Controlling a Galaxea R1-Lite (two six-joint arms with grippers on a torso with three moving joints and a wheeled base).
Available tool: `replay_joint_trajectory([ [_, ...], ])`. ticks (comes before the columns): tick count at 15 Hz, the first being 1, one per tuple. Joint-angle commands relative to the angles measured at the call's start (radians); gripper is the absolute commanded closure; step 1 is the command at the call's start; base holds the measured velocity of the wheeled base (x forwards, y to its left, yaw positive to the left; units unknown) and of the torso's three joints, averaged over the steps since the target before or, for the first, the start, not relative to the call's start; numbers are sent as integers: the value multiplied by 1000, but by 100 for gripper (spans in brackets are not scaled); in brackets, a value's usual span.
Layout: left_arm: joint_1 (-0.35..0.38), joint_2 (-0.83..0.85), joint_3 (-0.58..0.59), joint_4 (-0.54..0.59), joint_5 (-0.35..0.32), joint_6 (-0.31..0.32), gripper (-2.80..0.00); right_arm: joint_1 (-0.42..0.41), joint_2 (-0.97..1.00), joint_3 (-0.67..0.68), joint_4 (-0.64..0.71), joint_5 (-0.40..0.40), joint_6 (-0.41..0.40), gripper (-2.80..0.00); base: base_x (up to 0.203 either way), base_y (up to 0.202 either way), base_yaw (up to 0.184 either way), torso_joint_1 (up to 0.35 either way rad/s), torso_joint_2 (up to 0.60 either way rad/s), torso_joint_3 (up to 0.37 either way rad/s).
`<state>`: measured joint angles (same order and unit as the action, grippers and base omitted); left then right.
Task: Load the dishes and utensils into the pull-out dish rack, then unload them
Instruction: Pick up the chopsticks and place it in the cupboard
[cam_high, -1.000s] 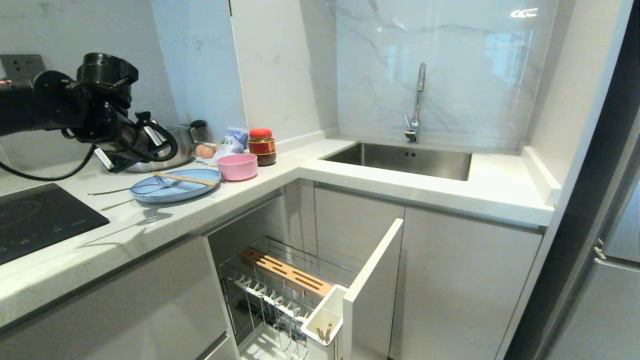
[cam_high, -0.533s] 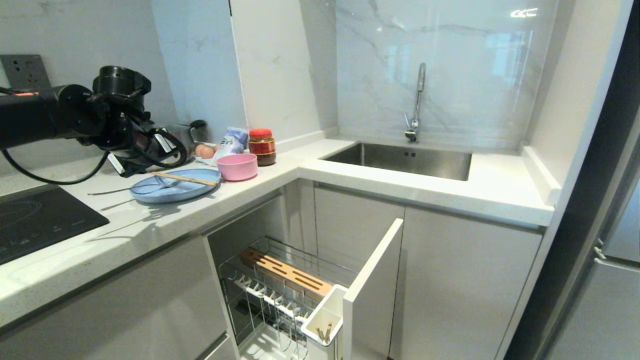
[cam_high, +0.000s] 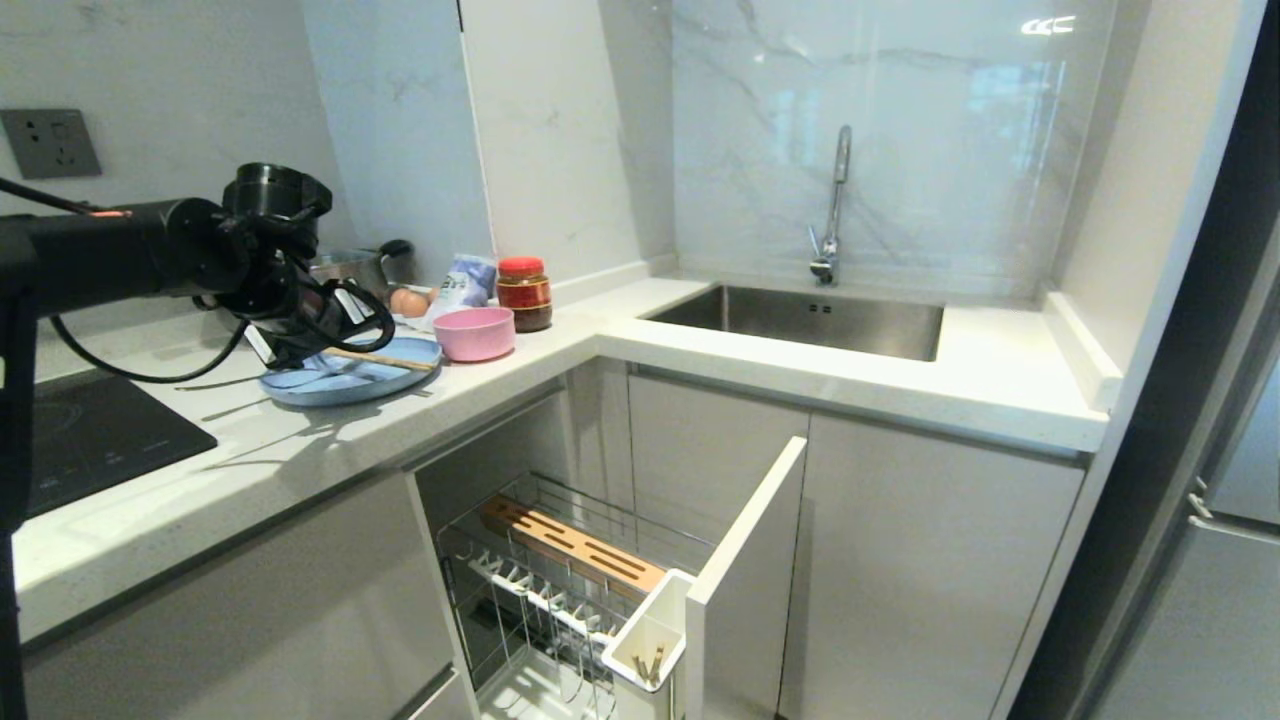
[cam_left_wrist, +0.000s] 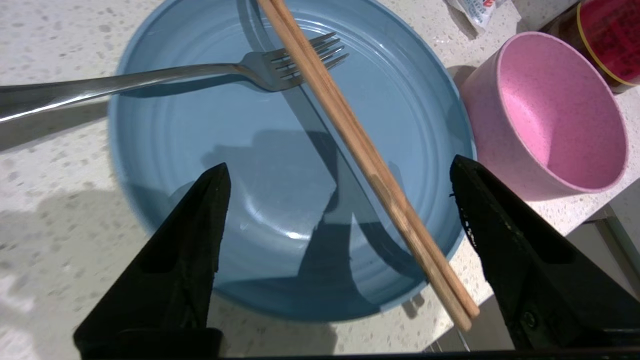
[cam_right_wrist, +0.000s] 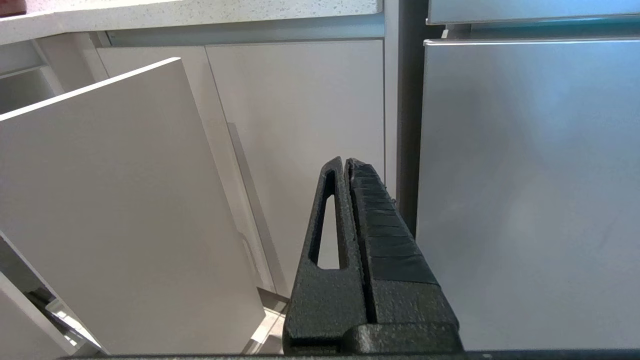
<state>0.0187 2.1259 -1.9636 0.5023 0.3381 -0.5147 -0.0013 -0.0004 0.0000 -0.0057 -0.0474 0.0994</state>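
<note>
A light blue plate (cam_high: 352, 380) (cam_left_wrist: 200, 150) lies on the counter with a pink bowl (cam_high: 475, 333) (cam_left_wrist: 550, 115) beside it. Wooden chopsticks (cam_high: 385, 359) (cam_left_wrist: 350, 130) lie across the plate, and a silver fork (cam_left_wrist: 175, 80) rests its tines on it. My left gripper (cam_high: 320, 345) (cam_left_wrist: 337, 170) hangs open just above the plate, with the chopsticks passing between its fingers and untouched. Below the counter the dish rack (cam_high: 540, 590) stands pulled out, with its wooden strip (cam_high: 575, 545), white cup (cam_high: 645, 635) and front panel (cam_high: 745, 560). My right gripper (cam_right_wrist: 345, 161) is shut and empty, parked low by the cabinets.
Behind the plate stand a steel pot (cam_high: 350, 268), eggs (cam_high: 408, 300), a bag (cam_high: 462, 283) and a red-lidded jar (cam_high: 524, 293). A black hob (cam_high: 80, 435) lies to the left, and a sink (cam_high: 800, 318) with a faucet (cam_high: 835, 200) to the right. A fridge (cam_high: 1230, 560) borders the far right.
My left arm has moved right and down from above the pot to over the plate, and its gripper has opened. The dishes and utensils have not moved.
</note>
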Motion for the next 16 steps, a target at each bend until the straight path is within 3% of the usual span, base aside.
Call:
replay_joint_trajectory([
  [1, 1, 23, 0, -7, 2, -2, -280, 1, -4, 0, 0, 0, 0, 0, 0, 0, 0, 0, 0, 0],
  [16, 3, 62, 0, -33, 6, 19, -280, 0, -4, 0, 0, 0, 0, 0, 0, 0, 0, 0, 0, 0],
])
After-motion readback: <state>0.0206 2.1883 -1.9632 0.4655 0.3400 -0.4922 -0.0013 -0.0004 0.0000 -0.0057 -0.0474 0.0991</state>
